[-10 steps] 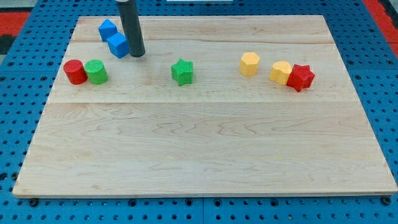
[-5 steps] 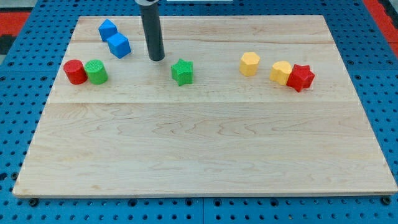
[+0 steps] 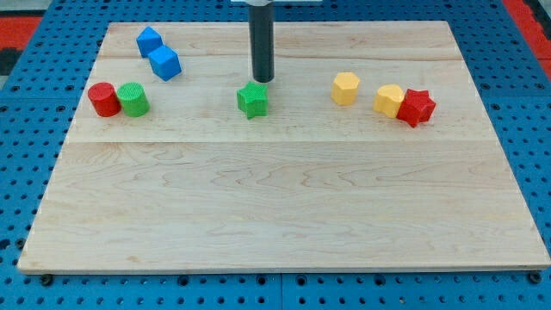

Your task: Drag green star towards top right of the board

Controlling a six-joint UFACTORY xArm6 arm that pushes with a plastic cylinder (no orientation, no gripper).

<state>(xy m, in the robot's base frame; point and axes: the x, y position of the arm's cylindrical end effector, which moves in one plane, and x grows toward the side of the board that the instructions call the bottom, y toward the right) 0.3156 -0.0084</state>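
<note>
The green star (image 3: 253,100) lies on the wooden board (image 3: 284,207), left of centre in the upper half. My tip (image 3: 263,80) stands just above the star toward the view's top, a little to its right, very close to it or just touching its top edge. The dark rod rises from there out of the view's top.
A blue triangular block and a blue cube lie at the upper left. A red cylinder (image 3: 103,99) and a green cylinder (image 3: 133,99) touch at the left edge. Two yellow blocks (image 3: 346,88) (image 3: 388,100) and a red star (image 3: 417,107) lie to the right of the green star.
My tip has moved to the view's right, from beside the blue blocks to just above the green star. No block has moved.
</note>
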